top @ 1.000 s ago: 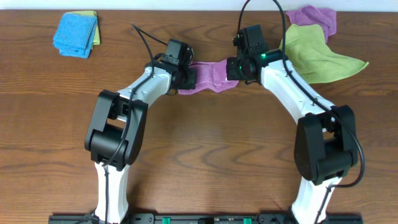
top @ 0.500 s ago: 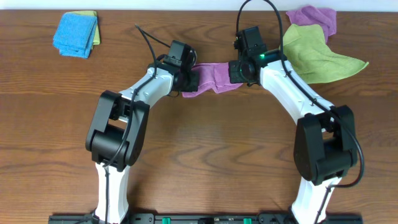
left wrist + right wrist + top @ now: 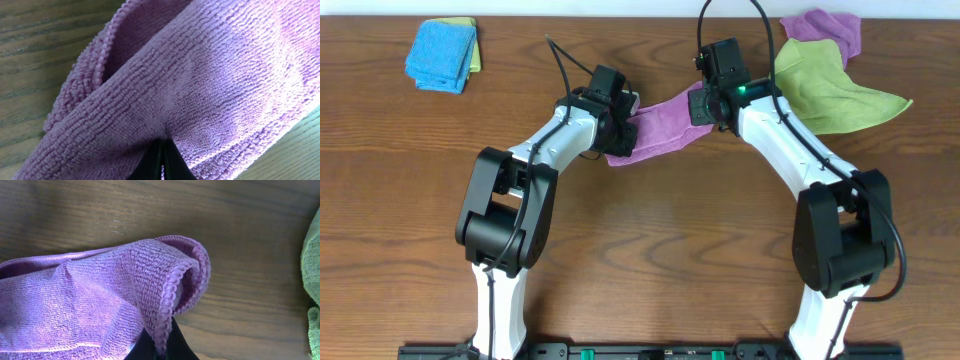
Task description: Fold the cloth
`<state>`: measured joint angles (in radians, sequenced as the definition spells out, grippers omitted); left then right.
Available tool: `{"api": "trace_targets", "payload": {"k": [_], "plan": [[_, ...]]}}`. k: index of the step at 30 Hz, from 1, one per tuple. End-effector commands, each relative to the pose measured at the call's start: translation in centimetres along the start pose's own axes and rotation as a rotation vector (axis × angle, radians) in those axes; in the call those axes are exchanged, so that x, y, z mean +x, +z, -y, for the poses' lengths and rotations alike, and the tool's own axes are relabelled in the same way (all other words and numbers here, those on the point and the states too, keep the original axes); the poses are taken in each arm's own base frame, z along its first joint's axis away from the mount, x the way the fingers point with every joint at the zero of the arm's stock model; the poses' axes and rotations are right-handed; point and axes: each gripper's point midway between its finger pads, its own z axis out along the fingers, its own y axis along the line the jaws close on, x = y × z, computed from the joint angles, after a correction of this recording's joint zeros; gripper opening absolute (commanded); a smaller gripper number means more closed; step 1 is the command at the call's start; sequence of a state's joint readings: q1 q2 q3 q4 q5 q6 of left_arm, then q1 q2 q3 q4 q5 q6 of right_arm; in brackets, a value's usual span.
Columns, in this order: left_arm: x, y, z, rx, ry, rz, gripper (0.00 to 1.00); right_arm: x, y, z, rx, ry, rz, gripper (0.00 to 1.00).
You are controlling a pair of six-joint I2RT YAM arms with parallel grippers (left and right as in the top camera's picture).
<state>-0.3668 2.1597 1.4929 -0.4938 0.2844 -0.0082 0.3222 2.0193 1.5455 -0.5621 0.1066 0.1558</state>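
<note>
Since the earlier frame, the right gripper [image 3: 703,103] has shifted farther back, angling the cloth [image 3: 660,125] diagonally. It and the left gripper [image 3: 623,130] clamp opposite ends of the cloth, which is stretched between them over the table [image 3: 650,230]. A lime-green cloth [image 3: 835,95] lies beside the right arm.

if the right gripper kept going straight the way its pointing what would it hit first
Apart from the cloth pinched in its jaws, the right gripper would probably meet the wooden table first. The lime-green cloth lies off to one side of that line, though depth is hard to judge.
</note>
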Motion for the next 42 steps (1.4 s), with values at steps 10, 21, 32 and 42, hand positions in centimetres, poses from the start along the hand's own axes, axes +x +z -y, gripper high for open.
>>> {"api": "trace_targets", "payload": {"k": [10,21,32,42], "plan": [[0.4,-1.4,-0.4,-0.028,0.011,-0.015,0.05,-2.0,-1.8,-0.4,-0.004,-0.022,0.062,0.01],[-3.3,-7.3,1.2,-0.019,0.044,0.138,0.06,-1.6,-1.8,-0.3,-0.002,-0.024,0.048,0.01],[-3.5,-20.9,-1.8,-0.182,-0.095,0.331,0.06,-1.2,-2.3,-4.9,-0.114,-0.176,0.057,0.01],[3.0,-35.7,0.5,-0.140,-0.115,0.530,0.06,2.1,-2.2,-13.2,-0.164,-0.438,0.041,0.01]]}}
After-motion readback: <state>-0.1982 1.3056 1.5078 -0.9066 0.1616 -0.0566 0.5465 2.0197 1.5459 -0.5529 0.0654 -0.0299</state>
